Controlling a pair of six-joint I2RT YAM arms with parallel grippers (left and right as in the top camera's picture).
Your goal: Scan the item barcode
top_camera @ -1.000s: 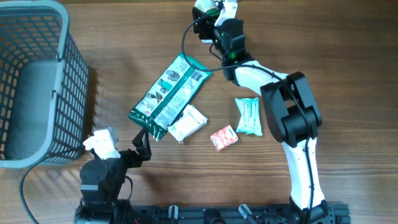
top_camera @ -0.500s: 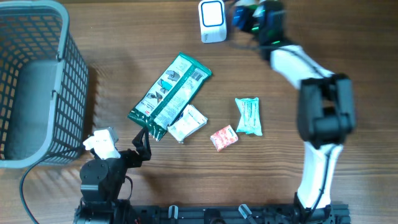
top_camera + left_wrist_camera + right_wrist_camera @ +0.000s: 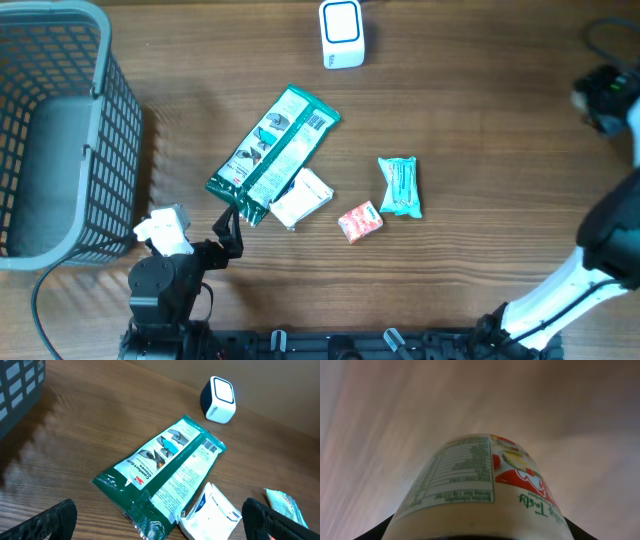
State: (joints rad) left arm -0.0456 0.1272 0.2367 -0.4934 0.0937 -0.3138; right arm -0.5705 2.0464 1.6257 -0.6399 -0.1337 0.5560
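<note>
In the right wrist view a cream round container point(image 3: 480, 490) with a nutrition panel and a red fruit picture fills the frame. My right gripper point(image 3: 477, 532) is shut on it, its dark fingers point(image 3: 377, 532) showing at both lower sides. From overhead that gripper point(image 3: 603, 97) is a blur at the far right edge, well away from the white barcode scanner point(image 3: 342, 33) at the top centre. The scanner point(image 3: 218, 399) also shows in the left wrist view. My left gripper point(image 3: 228, 235) stands open and empty near the front left, just short of a long green packet point(image 3: 160, 467).
A grey mesh basket point(image 3: 120, 150) takes up the left side. On the table lie the long green packet point(image 3: 272, 155), a white packet point(image 3: 303, 197), a small red packet point(image 3: 360, 221) and a teal packet point(image 3: 400, 186).
My right arm has swung with the container from beside the scanner at the top centre out to the far right edge. The left arm and the packets have stayed put.
</note>
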